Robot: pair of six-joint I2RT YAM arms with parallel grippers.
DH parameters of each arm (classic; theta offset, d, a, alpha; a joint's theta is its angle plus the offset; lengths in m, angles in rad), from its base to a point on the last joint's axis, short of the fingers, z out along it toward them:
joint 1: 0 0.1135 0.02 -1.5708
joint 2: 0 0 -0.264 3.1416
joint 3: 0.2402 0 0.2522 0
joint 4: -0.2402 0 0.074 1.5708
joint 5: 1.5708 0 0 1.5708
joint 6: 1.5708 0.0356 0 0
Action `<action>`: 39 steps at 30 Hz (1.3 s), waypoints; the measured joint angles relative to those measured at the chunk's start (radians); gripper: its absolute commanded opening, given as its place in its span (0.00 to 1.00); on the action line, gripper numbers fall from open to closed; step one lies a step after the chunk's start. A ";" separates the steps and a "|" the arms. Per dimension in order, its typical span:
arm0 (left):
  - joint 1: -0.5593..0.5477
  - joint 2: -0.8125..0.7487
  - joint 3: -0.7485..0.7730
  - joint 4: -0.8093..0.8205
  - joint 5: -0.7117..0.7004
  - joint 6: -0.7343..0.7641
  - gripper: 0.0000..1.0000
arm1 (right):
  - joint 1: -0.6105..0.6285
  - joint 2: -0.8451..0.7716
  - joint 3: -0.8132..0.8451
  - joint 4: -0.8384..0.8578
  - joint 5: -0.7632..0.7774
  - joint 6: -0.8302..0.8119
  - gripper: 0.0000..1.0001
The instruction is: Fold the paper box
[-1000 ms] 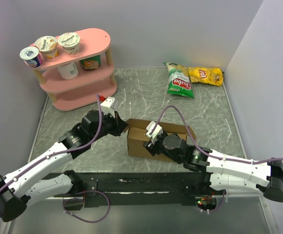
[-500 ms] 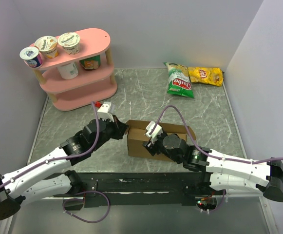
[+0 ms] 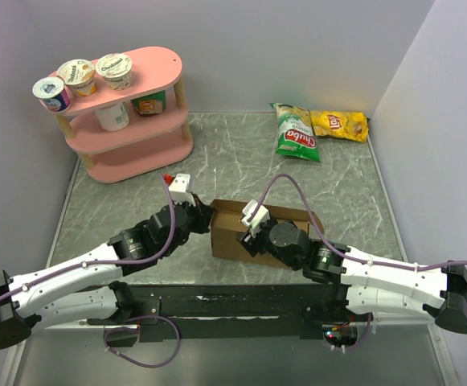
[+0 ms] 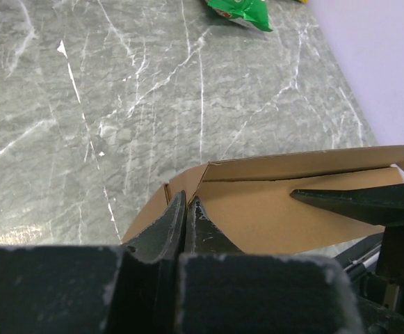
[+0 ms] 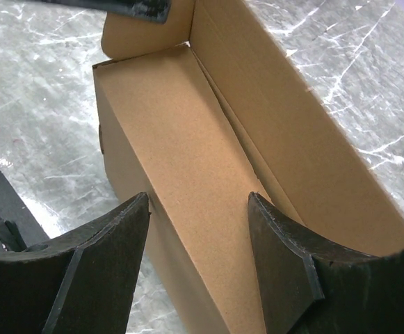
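The paper box [image 3: 231, 235] is plain brown cardboard, partly set up, open-topped, in the middle of the table. My left gripper [image 3: 206, 215] is shut, and its tips [image 4: 186, 203] rest against the small end flap at the box's left corner [image 4: 161, 203]; nothing shows between the fingers. My right gripper [image 3: 251, 236] is open over the box's near long wall. In the right wrist view its fingers [image 5: 125, 229] stand either side of that folded wall panel [image 5: 188, 167], gripper midpoint [image 5: 198, 203]. One right finger also shows in the left wrist view [image 4: 361, 202].
A pink three-tier shelf [image 3: 137, 149] with yogurt cups stands at the back left. A green chip bag [image 3: 296, 133] and a yellow chip bag [image 3: 339, 125] lie at the back right. A small red object [image 3: 169, 177] is fixed to my left gripper's mount.
My left arm has lowered and slid right, keeping its shut gripper at the box's left end. The right arm and box have hardly moved.
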 measured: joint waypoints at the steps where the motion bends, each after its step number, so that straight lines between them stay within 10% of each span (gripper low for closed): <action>1: -0.010 0.005 0.000 0.000 -0.014 0.000 0.01 | 0.000 -0.001 0.000 -0.001 0.002 0.000 0.65; 20: -0.097 0.021 -0.035 0.013 -0.120 -0.024 0.01 | 0.002 -0.032 0.006 -0.050 -0.021 0.025 0.84; 39: -0.116 0.052 0.010 -0.047 -0.160 -0.026 0.01 | 0.013 -0.325 0.378 -0.805 0.084 0.473 0.86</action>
